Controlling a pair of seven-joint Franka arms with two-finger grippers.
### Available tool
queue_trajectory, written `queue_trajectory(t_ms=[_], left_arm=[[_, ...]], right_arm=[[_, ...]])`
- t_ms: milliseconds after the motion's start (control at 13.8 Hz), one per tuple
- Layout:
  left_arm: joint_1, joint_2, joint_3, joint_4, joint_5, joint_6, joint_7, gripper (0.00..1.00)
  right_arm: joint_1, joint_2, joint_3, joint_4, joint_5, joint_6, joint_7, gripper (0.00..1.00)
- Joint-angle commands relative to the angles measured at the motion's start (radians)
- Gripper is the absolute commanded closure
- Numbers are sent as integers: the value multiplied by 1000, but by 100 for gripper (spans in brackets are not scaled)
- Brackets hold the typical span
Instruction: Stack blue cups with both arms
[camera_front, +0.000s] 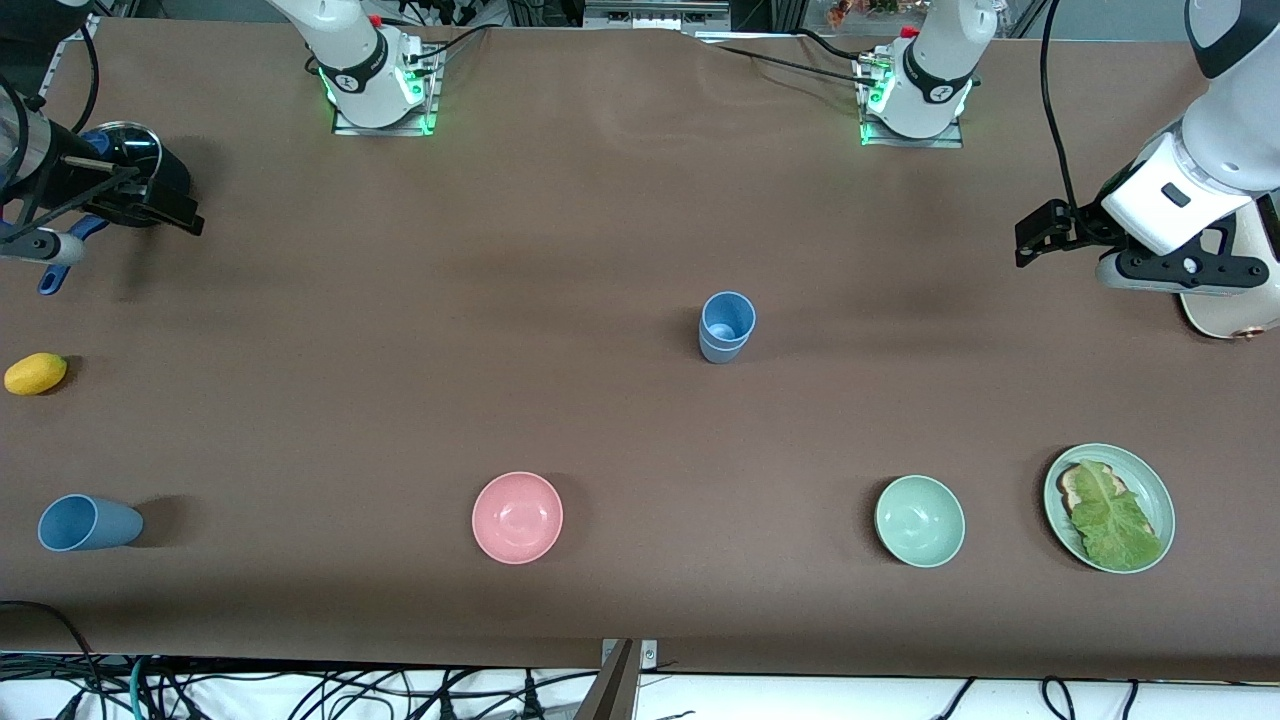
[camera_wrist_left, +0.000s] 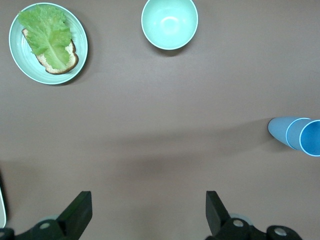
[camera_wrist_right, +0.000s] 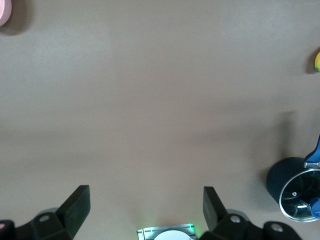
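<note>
Brown bench (camera_front: 600, 220): nested blue cups (camera_front: 726, 326) upright mid-bench; third cup (camera_front: 88, 523) upright, mouth up; left gripper (camera_wrist_left: 149, 215) and right gripper (camera_wrist_right: 146, 210) hover, fingers wide, empty.

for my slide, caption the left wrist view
Open left claw over bare table; stacked blue cups, green bowl, lettuce plate.

You are looking at a matt brown cloth-like table cover (camera_front: 600, 220). The stacked blue cups (camera_front: 726, 326) are showing a matt plastic finish, the pink bowl (camera_front: 517, 517) and green bowl (camera_front: 919, 520) are gleaming slightly, and the white arm shells (camera_front: 1190, 195) are shining glossy.
</note>
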Motion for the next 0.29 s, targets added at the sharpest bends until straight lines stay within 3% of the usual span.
queue_trajectory(t_ms=[0, 218], left_arm=[[3, -6, -1, 1, -10, -4, -2, 0], [3, -6, -1, 1, -10, -4, -2, 0]], right_arm=[[-15, 34, 17, 32, 0, -9, -4, 0], [-15, 35, 17, 30, 1, -12, -1, 0]])
